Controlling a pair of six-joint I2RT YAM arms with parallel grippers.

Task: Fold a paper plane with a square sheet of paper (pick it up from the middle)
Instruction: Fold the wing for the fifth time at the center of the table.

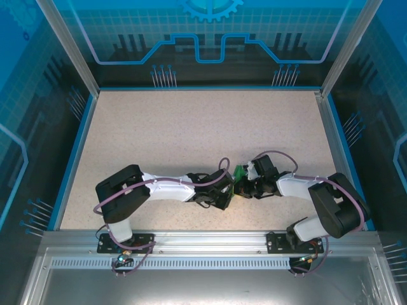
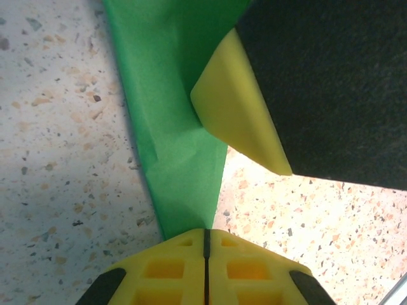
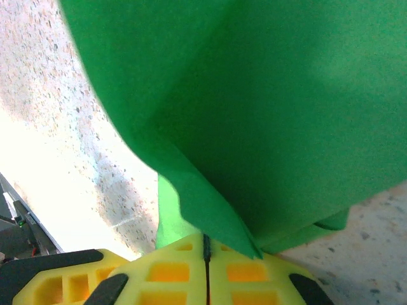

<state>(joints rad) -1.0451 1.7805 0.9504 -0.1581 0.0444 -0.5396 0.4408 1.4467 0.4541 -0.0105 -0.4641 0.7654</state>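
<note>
The green sheet of paper (image 1: 240, 173) is held low over the table between the two arms, near the front middle. In the left wrist view it is a creased, folded strip (image 2: 172, 127) narrowing down into my left gripper (image 2: 205, 234), whose jaws are shut on its tip. My right gripper (image 3: 205, 241) is shut on a folded edge of the paper (image 3: 254, 108), which spreads wide above it. In the top view the left gripper (image 1: 227, 190) and right gripper (image 1: 245, 186) almost touch. The grippers hide whether the paper has a paper plane's shape.
The right gripper's yellow finger (image 2: 235, 108) and black body (image 2: 331, 82) hang close over the paper in the left wrist view. The speckled table (image 1: 191, 133) stretches out behind the arms, bounded by blue walls (image 1: 76, 152) and a metal rail (image 1: 203, 238) in front.
</note>
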